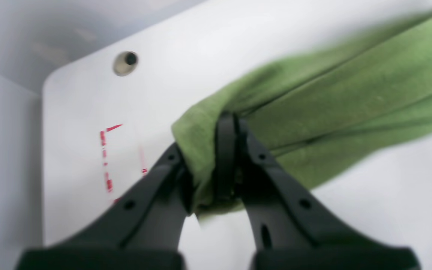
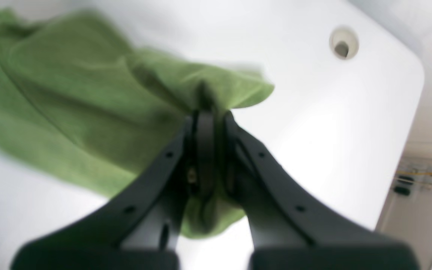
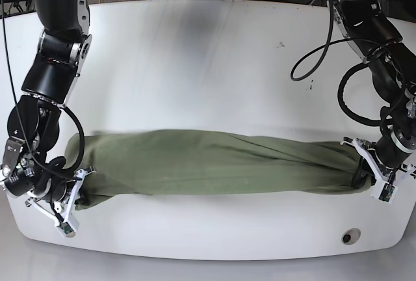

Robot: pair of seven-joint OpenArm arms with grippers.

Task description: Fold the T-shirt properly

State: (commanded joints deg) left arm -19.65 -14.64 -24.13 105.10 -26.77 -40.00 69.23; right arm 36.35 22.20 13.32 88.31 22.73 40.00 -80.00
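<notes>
Starting at the left end of the T-shirt (image 3: 208, 164) in the base view: right gripper (image 3: 73, 198) clamped on that end, fingers (image 2: 204, 142) pinched almost fully together with a wad of green cloth squeezed between them. Shirt itself gathered into a long olive band, stretched sideways across the near half of the white bench (image 3: 208, 53), held up off the surface with a slight sag, well short of the far edge. Over at the shirt's right end, left gripper (image 3: 370, 175) doing the same job, fingers (image 1: 225, 150) closed hard on a bunched corner of fabric, no gap worth mentioning. Handling-wise, looks soft, light and floppy, zero stiffness, so probably going to droop and twist wherever it isn't held; a pinch on bunched cloth seems likely to hold well enough, but layers could slip out unevenly. Better bet for a tidy fold: grabbing at a hem or shoulder seam, hard to say from here which edges are actually in the pinch. Around the shirt: small round hole (image 3: 351, 236) in the bench just in front of its right end, some red marks (image 1: 105, 161) on the surface past that same end in the left wrist view, cables (image 3: 325, 53) looping off the arm behind it. Nothing sitting on the bench near the shirt; only real snag risk seems to be those dangling cables.
</notes>
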